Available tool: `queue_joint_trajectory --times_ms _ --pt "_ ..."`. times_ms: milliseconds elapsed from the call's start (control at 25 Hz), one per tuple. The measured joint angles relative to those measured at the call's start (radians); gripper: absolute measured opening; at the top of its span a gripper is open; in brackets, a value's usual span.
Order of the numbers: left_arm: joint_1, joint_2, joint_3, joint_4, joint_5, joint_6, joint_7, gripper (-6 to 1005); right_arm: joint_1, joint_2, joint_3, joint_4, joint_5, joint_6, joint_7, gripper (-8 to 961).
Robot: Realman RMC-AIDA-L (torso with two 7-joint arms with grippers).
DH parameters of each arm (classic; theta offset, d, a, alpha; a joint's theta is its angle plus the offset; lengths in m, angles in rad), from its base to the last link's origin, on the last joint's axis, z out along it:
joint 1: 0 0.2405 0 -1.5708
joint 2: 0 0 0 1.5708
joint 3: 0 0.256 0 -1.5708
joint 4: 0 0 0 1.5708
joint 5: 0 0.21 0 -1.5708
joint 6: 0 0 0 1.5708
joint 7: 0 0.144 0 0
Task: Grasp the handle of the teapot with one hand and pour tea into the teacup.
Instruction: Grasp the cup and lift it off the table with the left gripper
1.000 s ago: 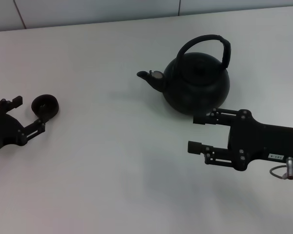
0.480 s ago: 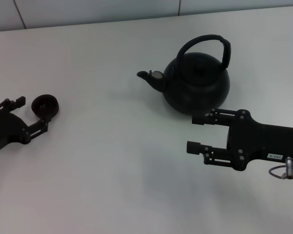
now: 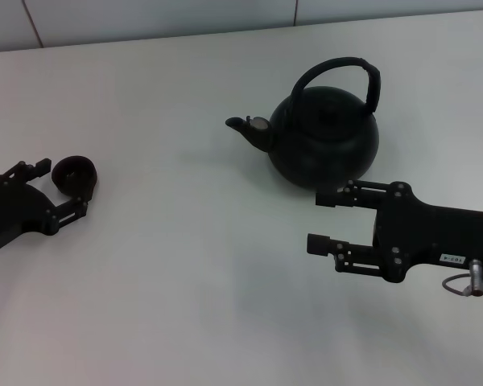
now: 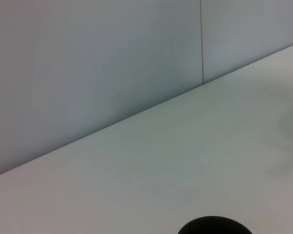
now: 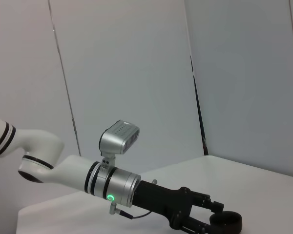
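The table (image 3: 185,281) is wide and white, and it carries only two things of the task. The teapot (image 3: 326,137) stands upright on the far right part of it, with the spout turned toward the robot's left side. The handle (image 3: 338,71) rises over the lid as an arch, and nothing touches it.

The right gripper (image 3: 320,219) is well above the table, just in front of the teapot. Its fingers are spread wide and hold nothing. One finger looks close to the foot of the pot, but I cannot tell if it touches.

The left gripper (image 3: 63,190) is at the left edge of the table, and its fingers are also spread apart. The teacup (image 3: 73,175) sits between them or just at their tips. Whether it is already held, the head view does not show clearly. In the right wrist view the same left gripper (image 5: 212,222) appears with the teacup (image 5: 225,222) at its tips.

As I judge it, the task is at the very beginning. The handle is not yet grasped, the teapot is not lifted, and no pouring is done. The teapot and teacup are well apart, so almost everything is left to do.
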Motion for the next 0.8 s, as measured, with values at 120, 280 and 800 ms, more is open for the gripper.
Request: queue_joint_trajectory --times_ms 120,280,800 --pt "-0.007 -0.001 0.000 -0.001 0.000 -0.001 0.001 801 0.000 0.000 0.000 0.001 0.000 0.000 0.000 624" --pt "-0.013 -0.001 0.000 -0.002 0.000 -0.005 0.001 801 -0.001 0.000 -0.001 0.002 0.008 -0.001 0.001 622" --pt "-0.031 -0.002 0.014 -0.027 0.000 -0.023 0.002 800 -0.009 0.000 -0.002 -0.002 0.011 -0.008 0.001 616"
